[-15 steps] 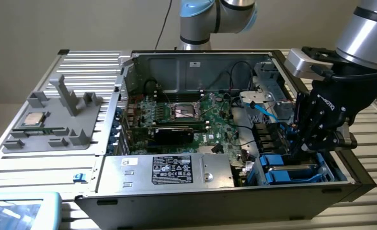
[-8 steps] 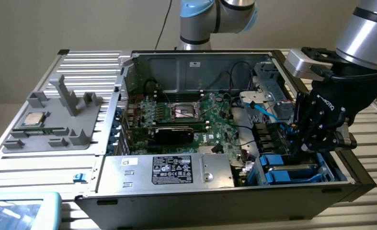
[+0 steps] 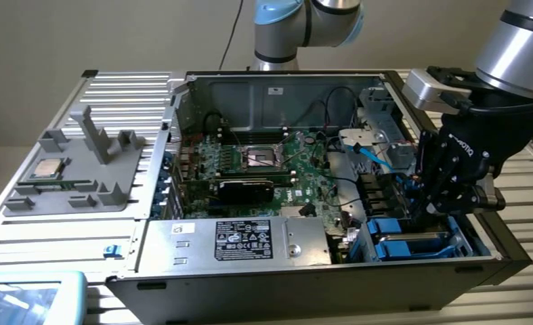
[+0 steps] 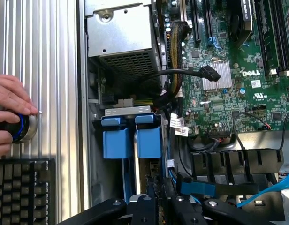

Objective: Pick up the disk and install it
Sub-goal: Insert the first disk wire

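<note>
The disk (image 4: 149, 140) stands on edge in the drive bay of the open computer case (image 3: 166, 135), at the front of the case on the exterior view's right. Its bright blue carrier (image 3: 411, 244) shows in the bay. My gripper (image 4: 156, 192) reaches down into that bay (image 3: 429, 203). Its black fingers (image 4: 148, 199) stand close together, shut on the near edge of the disk. The part of the disk between the fingers is hidden.
A second blue carrier (image 4: 117, 140) sits beside the disk. The silver power-supply box (image 3: 239, 240) and loose cables (image 4: 182, 75) crowd the bay. The green motherboard (image 3: 266, 162) lies beyond. A grey fixture with a CPU chip (image 3: 49, 168) is outside the case. A person's hand (image 4: 8, 108) rests on a round knob (image 4: 25, 127) by a keyboard (image 4: 22, 192).
</note>
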Action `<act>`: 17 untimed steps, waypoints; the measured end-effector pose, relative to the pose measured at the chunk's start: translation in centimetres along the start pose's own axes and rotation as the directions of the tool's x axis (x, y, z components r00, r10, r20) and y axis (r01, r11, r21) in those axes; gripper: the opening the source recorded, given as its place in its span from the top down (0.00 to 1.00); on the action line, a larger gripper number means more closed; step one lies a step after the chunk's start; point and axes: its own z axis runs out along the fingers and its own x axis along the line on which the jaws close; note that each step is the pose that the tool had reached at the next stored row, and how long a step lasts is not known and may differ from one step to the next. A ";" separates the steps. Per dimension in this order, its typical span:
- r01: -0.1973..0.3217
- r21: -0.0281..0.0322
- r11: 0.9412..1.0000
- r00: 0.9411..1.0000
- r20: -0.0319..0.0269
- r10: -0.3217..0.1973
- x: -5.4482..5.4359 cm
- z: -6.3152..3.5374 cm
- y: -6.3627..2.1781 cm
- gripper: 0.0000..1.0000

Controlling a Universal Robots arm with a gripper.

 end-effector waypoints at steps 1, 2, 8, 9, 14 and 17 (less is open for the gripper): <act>0.000 0.000 1.000 1.000 0.000 0.000 0.0 0.00 -0.01 0.84; 0.000 0.000 1.000 1.000 0.000 0.000 0.0 0.00 -0.02 0.84; 0.000 0.000 1.000 1.000 0.000 0.000 0.0 -0.01 -0.05 0.84; 0.000 0.000 1.000 1.000 0.000 0.000 0.0 -0.01 -0.04 0.84; 0.000 0.000 1.000 1.000 0.000 0.000 0.0 0.01 0.02 0.84; 0.000 0.000 1.000 1.000 0.000 0.000 0.0 -0.02 -0.14 0.84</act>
